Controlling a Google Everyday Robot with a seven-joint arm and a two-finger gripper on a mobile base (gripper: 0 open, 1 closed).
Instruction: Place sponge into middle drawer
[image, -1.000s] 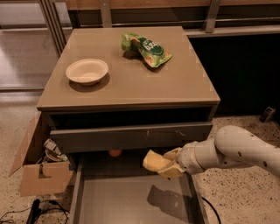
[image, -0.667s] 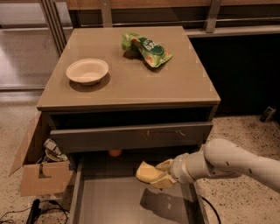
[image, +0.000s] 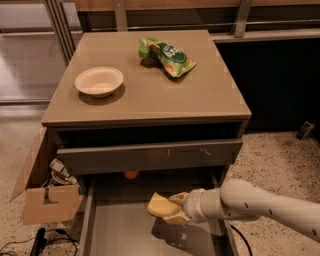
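The tool (image: 176, 209) is low in the picture, above the open middle drawer (image: 120, 232), and it pinches the sponge (image: 160, 205) between its fingers. The sponge is pale yellow and sticks out from the tool to the left. It is in the air over the grey floor of the drawer and does not touch it; a dark shadow lies on the floor just under it. Behind the tool the white arm (image: 260, 206) goes to the right edge of the picture.

At the back of the middle drawer, under the cabinet, there is a small orange thing (image: 131, 174); what it is I cannot tell. Above it the upper drawer (image: 150, 156) is pulled out a little and shows scratches on its grey front.

On the tabletop (image: 165, 97) a white bowl (image: 99, 81) stands at the left, and a green snack bag (image: 167, 55) lies near the back, well apart from the bowl. On the ground, left of the cabinet, stands an open cardboard box (image: 47, 200) with some things in it.
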